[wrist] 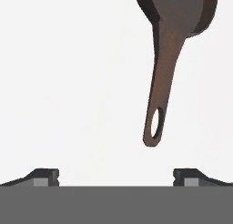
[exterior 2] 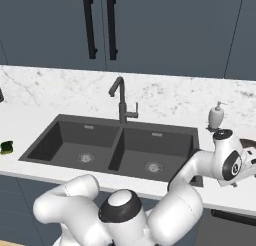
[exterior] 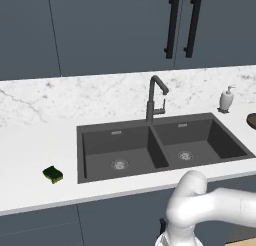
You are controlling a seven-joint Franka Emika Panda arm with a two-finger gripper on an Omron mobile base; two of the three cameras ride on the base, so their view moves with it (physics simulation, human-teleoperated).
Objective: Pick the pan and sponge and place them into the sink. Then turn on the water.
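One pan (wrist: pixel 169 59), one sponge (exterior: pixel 53 174), one soap dispenser (exterior: pixel 226 99).

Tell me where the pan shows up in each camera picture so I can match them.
Left base view: pan at the right edge, on the counter right of the sink.
Right base view: a sliver of it at the right edge, behind the arm's wrist.
Hand view: its bowl at the top, handle running down toward the fingertips.
Shared landmark: the soap dispenser, beside the pan.

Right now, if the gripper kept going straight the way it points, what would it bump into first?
Probably the white counter next to the pan's handle. The open gripper is centred a little to one side of the handle, so it might miss it, though depth is hard to judge.
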